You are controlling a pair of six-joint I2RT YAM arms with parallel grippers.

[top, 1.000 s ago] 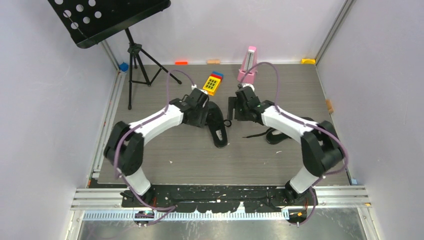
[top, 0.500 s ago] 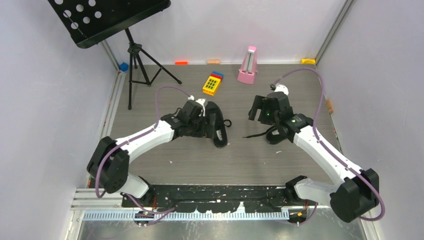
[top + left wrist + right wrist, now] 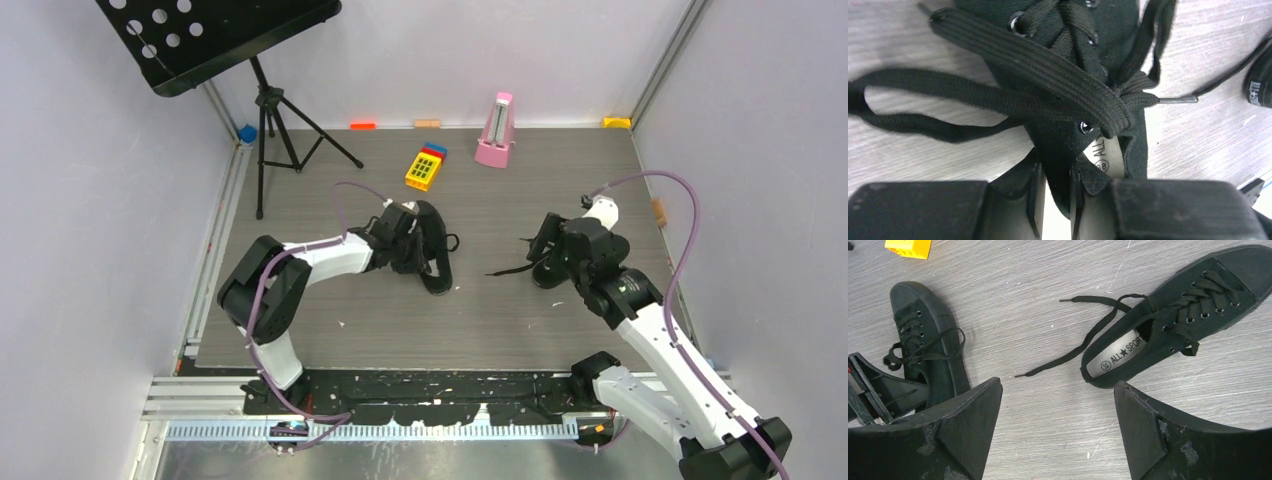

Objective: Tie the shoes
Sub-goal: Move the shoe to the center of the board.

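Two black shoes lie on the grey table. The left shoe (image 3: pixel 434 252) (image 3: pixel 1068 30) (image 3: pixel 923 340) has my left gripper (image 3: pixel 407 246) (image 3: pixel 1055 197) shut on its side wall by the heel opening, with black canvas pinched between the fingers (image 3: pixel 1030 200). Its laces meet in a knot (image 3: pixel 1133 95), and one loop (image 3: pixel 923 100) trails onto the table. The right shoe (image 3: pixel 549 273) (image 3: pixel 1173 325) is partly hidden under my right arm in the top view; its loose lace (image 3: pixel 1063 355) stretches left. Just above and near it, my right gripper (image 3: pixel 541 246) (image 3: pixel 1058 412) hangs open, holding nothing.
A yellow toy block (image 3: pixel 425 168) and a pink metronome (image 3: pixel 495 130) stand behind the shoes. A black music stand (image 3: pixel 215 40) on a tripod (image 3: pixel 275 125) fills the back left. Small blocks (image 3: pixel 363 125) line the back wall.
My right arm drew back from the middle to the right shoe, gripper staying open. My left gripper dropped beside the left shoe and closed on its side wall.
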